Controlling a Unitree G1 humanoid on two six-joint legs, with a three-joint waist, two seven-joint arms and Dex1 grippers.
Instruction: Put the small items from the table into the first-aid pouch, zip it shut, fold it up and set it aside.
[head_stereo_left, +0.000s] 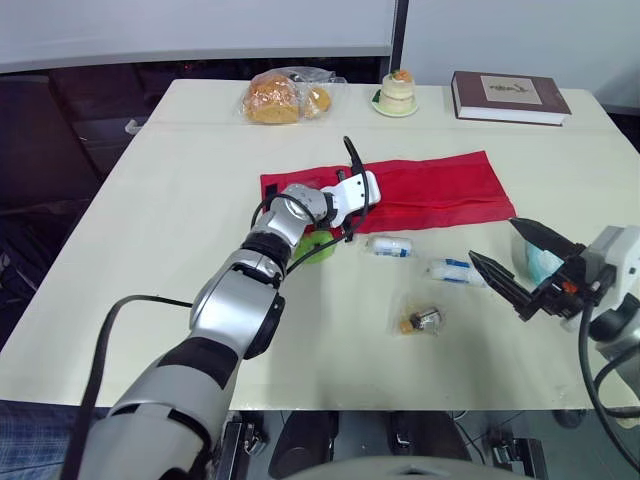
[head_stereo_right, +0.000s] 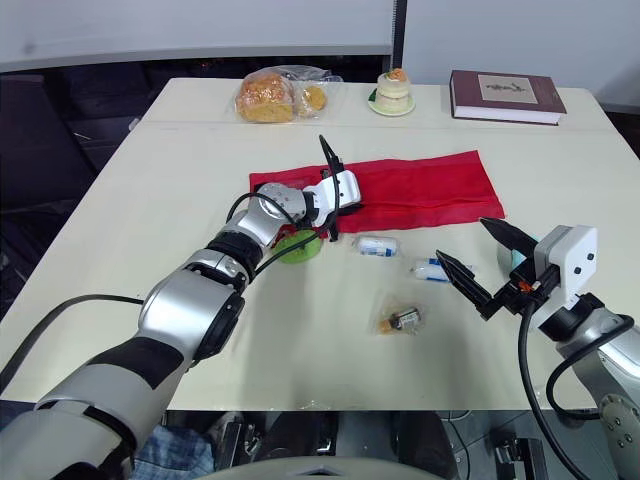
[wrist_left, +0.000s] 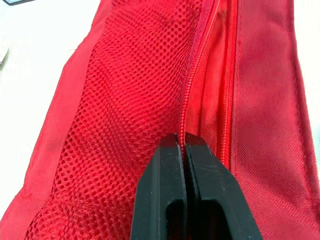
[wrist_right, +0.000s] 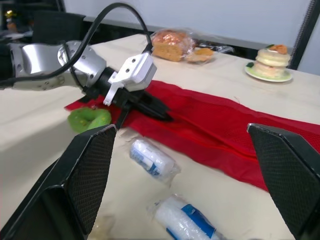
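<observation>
I am watching the left gripper (wrist_left: 181, 137) working at the red first-aid pouch (head_stereo_left: 440, 185), which is lying flat and unfolded across the middle of the table (head_stereo_left: 170, 240). Its two black fingers (wrist_left: 165, 190) are pressing tight together with no gap, and their tips are resting on the pouch's zipper (wrist_left: 200, 75), beside the mesh panel (wrist_left: 125, 100). I cannot tell whether they are pinching anything between them.

The right gripper (head_stereo_left: 492, 240) is hovering over the table's right side with its fingers spread wide, holding nothing and well apart from the pouch.

The small items are sitting outside the pouch, on the bare tabletop in front of it. A green item (head_stereo_left: 318, 246) is lying just beside the left arm. A wrapped bandage roll (head_stereo_left: 388, 246) is lying near the pouch's front edge, and a second wrapped roll (head_stereo_left: 455, 271) is lying closer to the right gripper. A small clear packet (head_stereo_left: 422, 320) is lying nearest to me.

At the far edge a bag of bread (head_stereo_left: 285, 97), a small cake on a plate (head_stereo_left: 397, 93) and a book (head_stereo_left: 510, 97) are sitting.
</observation>
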